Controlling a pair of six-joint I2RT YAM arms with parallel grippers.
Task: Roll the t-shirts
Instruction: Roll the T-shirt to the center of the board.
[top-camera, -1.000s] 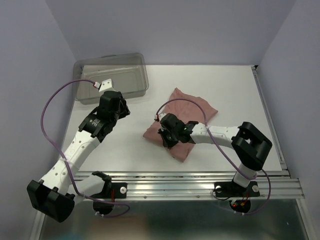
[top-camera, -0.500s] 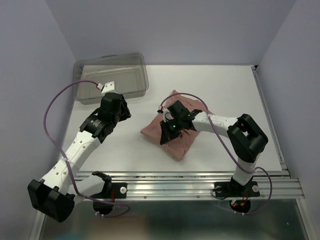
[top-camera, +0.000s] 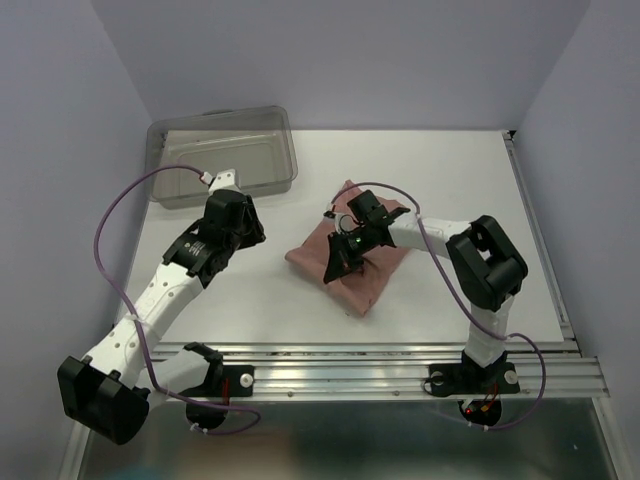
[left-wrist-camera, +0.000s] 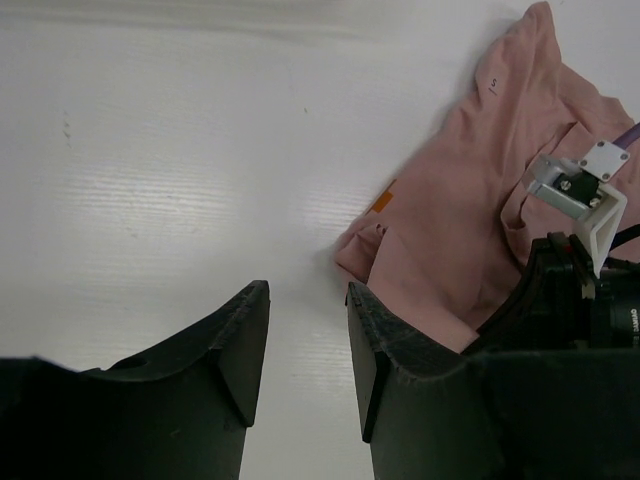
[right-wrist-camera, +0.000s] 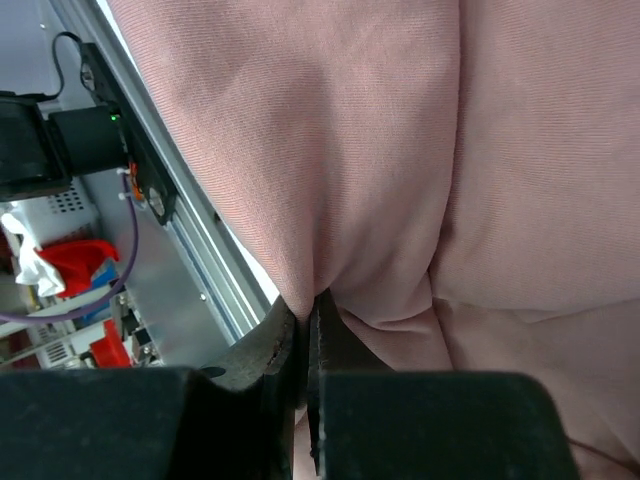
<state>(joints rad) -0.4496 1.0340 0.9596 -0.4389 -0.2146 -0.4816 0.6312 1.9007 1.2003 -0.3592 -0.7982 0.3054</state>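
Pinching one pink t-shirt: right claw; left claw apart (one grey bin beyond).

**No legible text**

Nothing can be read in any view. In the left wrist view the shirt bears a tiny dark mark near its upper corner and a small orange patch at its left edge. Both are too small to make out.

Bright, even light; soft shadows.
The table glares mildly at left in the left wrist view; near fingers blur along the lower edge.
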